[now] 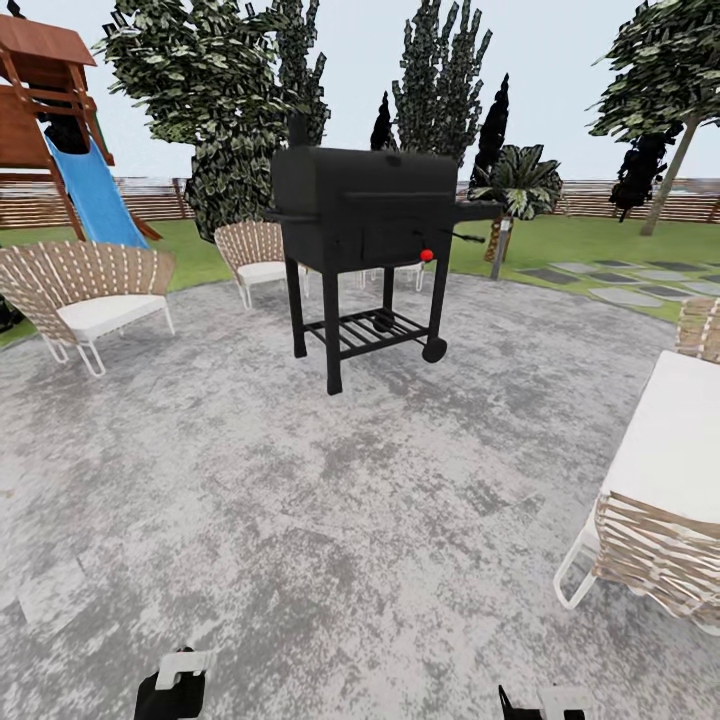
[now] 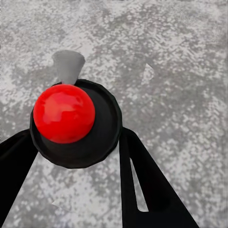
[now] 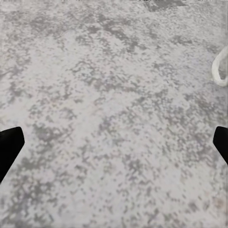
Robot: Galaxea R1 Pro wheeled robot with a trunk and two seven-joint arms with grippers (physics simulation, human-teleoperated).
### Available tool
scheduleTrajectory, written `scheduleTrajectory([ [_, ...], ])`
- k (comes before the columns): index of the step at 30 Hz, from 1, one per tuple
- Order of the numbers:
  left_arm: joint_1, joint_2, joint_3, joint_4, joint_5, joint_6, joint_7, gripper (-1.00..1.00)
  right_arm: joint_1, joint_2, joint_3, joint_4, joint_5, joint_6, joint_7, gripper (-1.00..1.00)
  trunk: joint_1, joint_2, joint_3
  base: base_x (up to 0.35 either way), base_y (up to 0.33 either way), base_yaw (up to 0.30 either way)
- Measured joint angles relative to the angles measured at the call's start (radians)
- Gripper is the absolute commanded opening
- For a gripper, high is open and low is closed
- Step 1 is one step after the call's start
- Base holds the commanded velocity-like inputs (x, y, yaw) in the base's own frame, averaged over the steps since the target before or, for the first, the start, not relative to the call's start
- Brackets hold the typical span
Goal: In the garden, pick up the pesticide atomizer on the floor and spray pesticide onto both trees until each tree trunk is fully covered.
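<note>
The pesticide atomizer [image 2: 71,121] is seen from above in the left wrist view: a black round top with a red ball and a grey nozzle. My left gripper [image 2: 76,138] is shut on it, one black finger [image 2: 142,180] on each side, above the grey mottled floor [image 1: 350,520]. My right gripper [image 3: 115,142] is open over bare paving, its fingertips [image 3: 9,145] far apart. Both grippers sit at the bottom edge of the head view, left [image 1: 175,688] and right [image 1: 545,704]. A tree with a slim leaning beige trunk [image 1: 667,185] stands far right on the lawn.
A black barbecue grill [image 1: 365,235] stands on the paving straight ahead. Wicker chairs sit at the left [image 1: 85,290], behind the grill [image 1: 255,255] and close at the right [image 1: 665,480]. A blue slide [image 1: 95,195], dark conifers, a short palm [image 1: 515,190], stepping stones [image 1: 625,280] and the slat fence lie beyond.
</note>
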State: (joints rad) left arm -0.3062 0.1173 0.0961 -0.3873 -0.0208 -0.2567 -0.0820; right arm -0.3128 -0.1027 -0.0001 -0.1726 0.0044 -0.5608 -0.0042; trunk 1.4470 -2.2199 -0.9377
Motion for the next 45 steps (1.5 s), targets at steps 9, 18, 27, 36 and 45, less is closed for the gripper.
scheduleTrajectory([
  [9, 0.0, 0.0, 0.0, 0.0, 0.0, 0.0, 0.0, -1.0, 0.0, 0.001, 0.0, 0.0, 0.0, -0.001, 0.0, 1.0, -0.035, 0.063, 0.028, 0.0, 0.0, 0.0],
  [18, 0.0, 0.0, 0.0, 0.0, 0.0, 0.0, 0.0, -1.0, 0.0, 0.002, 0.0, 0.0, 0.0, 0.0, 0.0, 1.0, -0.069, 0.126, 0.056, 0.0, 0.0, 0.0],
  [27, 0.0, 0.0, -0.001, 0.0, 0.0, 0.0, 0.0, -1.0, 0.0, 0.001, 0.0, 0.0, 0.0, 0.0, 0.0, 1.0, -0.073, 0.133, 0.06, 0.006, 0.0, 0.0],
  [36, 0.0, -0.001, 0.0, 0.0, 0.001, 0.001, 0.0, -1.0, 0.0, 0.001, 0.0, -0.001, 0.0, -0.001, 0.0, 1.0, -0.074, 0.133, 0.06, 0.245, 0.086, 0.0],
  [45, 0.0, -0.003, 0.0, 0.0, 0.001, 0.001, 0.0, -1.0, 0.0, 0.0, -0.001, -0.001, 0.0, -0.001, -0.001, 1.0, -0.074, 0.133, 0.06, 0.322, 0.118, 0.0],
])
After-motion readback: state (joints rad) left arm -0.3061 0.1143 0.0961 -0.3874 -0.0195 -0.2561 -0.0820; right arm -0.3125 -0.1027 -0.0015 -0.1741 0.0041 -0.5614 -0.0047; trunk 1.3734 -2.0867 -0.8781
